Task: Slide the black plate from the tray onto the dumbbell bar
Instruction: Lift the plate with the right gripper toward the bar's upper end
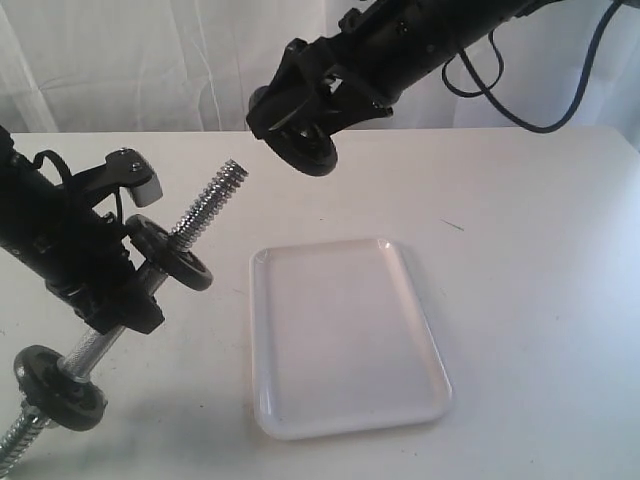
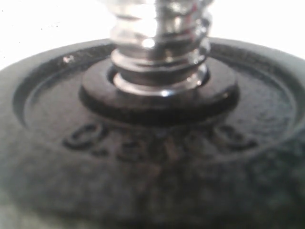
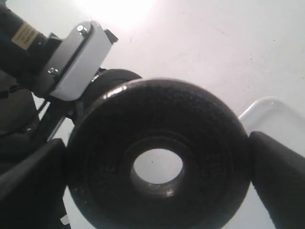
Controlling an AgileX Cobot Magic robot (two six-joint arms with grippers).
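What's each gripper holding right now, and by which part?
Right gripper: the black plate, pinched across its rim, opposite edges. Left gripper: the dumbbell bar, around its middle.

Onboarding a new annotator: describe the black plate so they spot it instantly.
Start at the white tray; look up beyond its far edge to the right pincer. The black plate is the disc clamped there in mid-air, unlike the two discs threaded on the dumbbell bar.

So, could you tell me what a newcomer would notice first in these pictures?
Most striking is the black plate, pinched at its edges by the right gripper and hanging in the air past the far edge of the white tray. Next comes the dumbbell bar, held tilted by the left gripper on the left, its bare threaded end pointing up toward the plate.
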